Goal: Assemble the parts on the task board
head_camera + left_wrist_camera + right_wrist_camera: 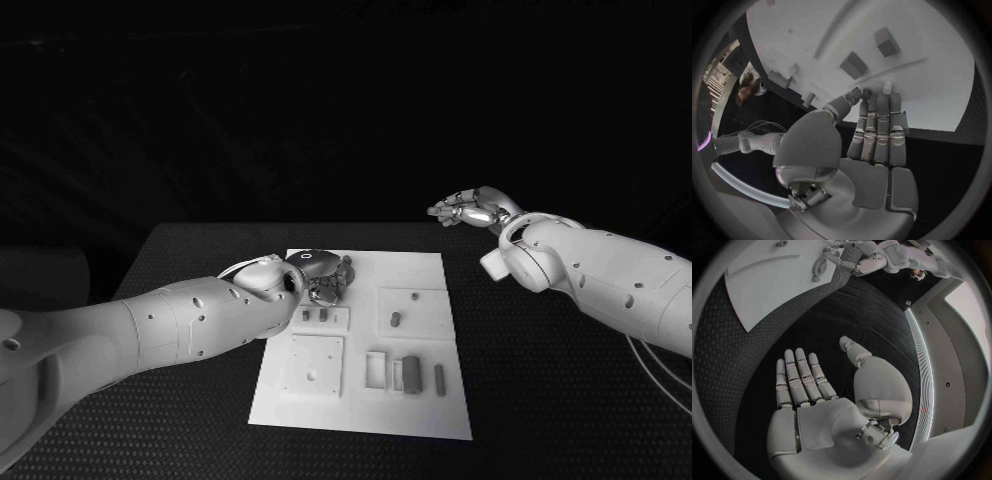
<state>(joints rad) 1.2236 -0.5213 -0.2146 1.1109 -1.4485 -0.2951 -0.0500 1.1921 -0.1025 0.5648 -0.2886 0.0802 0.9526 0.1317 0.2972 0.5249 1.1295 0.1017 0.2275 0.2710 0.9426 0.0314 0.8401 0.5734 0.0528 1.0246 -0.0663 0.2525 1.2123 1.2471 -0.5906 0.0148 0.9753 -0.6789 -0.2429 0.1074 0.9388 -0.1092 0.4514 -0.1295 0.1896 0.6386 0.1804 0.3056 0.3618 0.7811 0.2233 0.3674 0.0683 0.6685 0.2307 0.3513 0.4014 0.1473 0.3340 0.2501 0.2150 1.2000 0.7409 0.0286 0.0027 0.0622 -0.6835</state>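
Note:
The white task board (361, 400) lies in the middle of the black table. Several small grey parts stand on it: a pair (325, 315) just before my left hand, one in a square block (394, 320), and upright pieces (413, 375) near the front. My left hand (320, 278) is low over the board's far left part. Its fingers (879, 120) lie straight and side by side, tips on the board (929, 85) next to two grey parts (854, 64). Nothing shows between thumb and fingers. My right hand (476, 210) hangs raised off the board's far right, palm flat, fingers (798, 375) close together and empty.
A raised square plate (315, 365) and a narrow frame (376, 369) sit on the board's near half. Bare black table (534, 400) lies to the right of the board and under my right hand (817, 405). The board's corner (773, 285) is some way nearer me than that hand.

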